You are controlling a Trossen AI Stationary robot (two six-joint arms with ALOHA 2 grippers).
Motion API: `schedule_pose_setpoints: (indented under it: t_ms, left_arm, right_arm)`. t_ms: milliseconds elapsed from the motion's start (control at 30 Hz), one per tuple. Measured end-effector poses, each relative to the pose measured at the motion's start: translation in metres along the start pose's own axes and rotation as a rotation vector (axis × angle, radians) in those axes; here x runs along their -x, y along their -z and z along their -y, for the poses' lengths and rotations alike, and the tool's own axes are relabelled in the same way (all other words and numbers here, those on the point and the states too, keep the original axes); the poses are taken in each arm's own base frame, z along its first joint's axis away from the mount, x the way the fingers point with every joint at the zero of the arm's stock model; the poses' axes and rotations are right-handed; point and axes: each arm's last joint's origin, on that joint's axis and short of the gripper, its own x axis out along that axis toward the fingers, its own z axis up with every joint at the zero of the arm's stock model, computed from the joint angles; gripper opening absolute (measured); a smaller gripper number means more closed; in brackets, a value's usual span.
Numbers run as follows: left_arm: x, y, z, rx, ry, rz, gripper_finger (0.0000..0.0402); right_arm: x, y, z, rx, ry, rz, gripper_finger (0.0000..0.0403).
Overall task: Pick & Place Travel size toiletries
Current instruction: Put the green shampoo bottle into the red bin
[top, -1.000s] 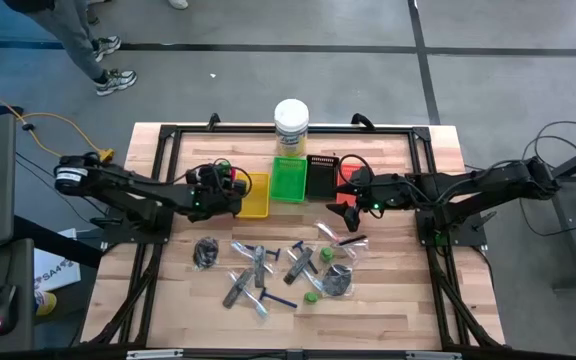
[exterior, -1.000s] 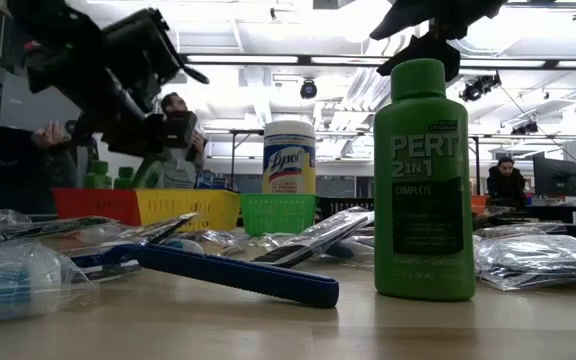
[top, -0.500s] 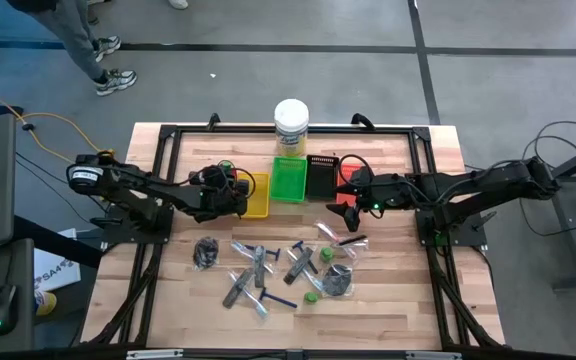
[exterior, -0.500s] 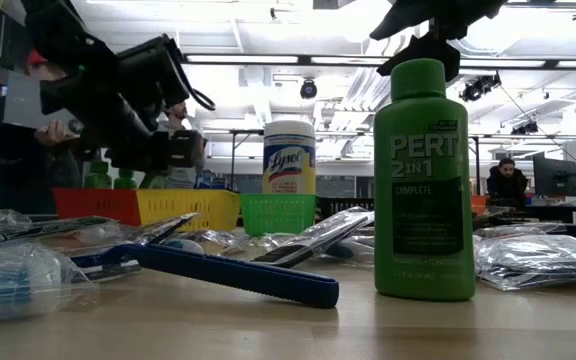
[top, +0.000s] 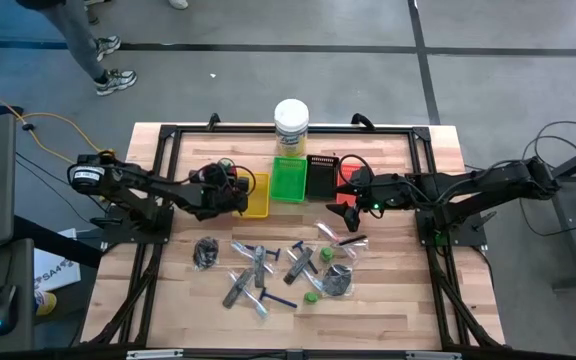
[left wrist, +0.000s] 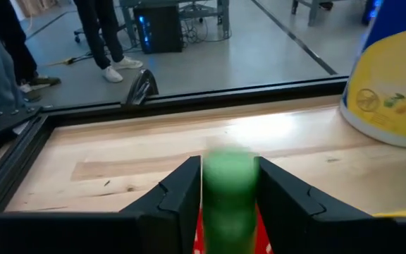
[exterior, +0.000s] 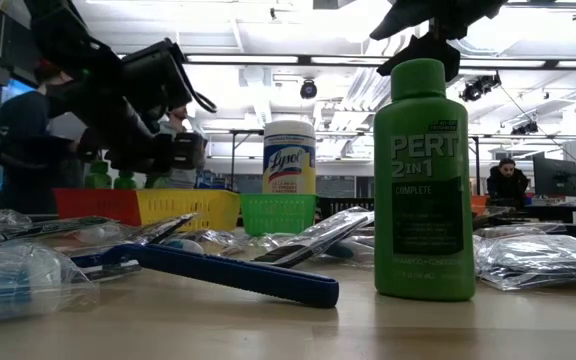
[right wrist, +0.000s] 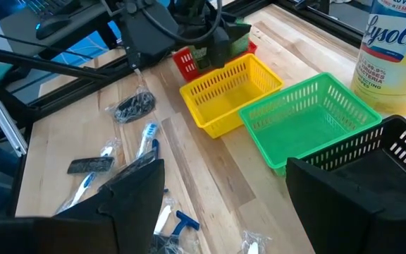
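Note:
My left gripper is opening and letting go of a small green bottle above the red tray that stands left of the yellow tray. In the high view the left gripper is at the yellow tray's left edge. My right gripper is open and hovers near the black tray, touching nothing. The other toiletries lie on the table toward its near side: dark bundles, grey flat pieces, blue razors and green pots. One green bottle stands upright. My left gripper is releasing the small green bottle from between its two fingers, one on each side of the bottle's body. The bottle is lifted clear above the red tray. Its lower part is hidden below the fingers in the left wrist view.
A row of trays stands at the table's far middle: red, yellow, green, black, then a red-orange one. A tall white-lidded wipes jar stands behind them. A black frame rims the table. People stand beyond the far edge.
My left gripper has moved toward the table's right, closer to the yellow tray, and dipped a little, now letting go of the green bottle; over the last half second it has stayed almost still.

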Motion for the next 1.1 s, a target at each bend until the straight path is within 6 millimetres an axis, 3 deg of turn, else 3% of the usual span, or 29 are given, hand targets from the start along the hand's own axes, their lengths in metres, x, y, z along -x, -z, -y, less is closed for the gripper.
schedule_pose_setpoints:
  t_ms: [467, 800, 1100]
  left_arm:
    - [-0.005, -0.004, 0.002, -0.054, -0.004, -0.019, 0.0131]
    - [0.008, -0.049, 0.012, -0.08, 0.099, -0.019, 0.0132]
    - [0.03, -0.094, -0.004, 0.041, 0.352, -0.087, 0.0132]
  right_arm:
    - [0.0, 0.0, 0.0, 0.0, -0.003, -0.002, 0.0283]
    - [0.0, 0.001, 0.0, -0.002, -0.017, -0.021, 0.0283]
    - [0.0, 0.007, 0.0, -0.013, -0.061, -0.108, 0.0283]
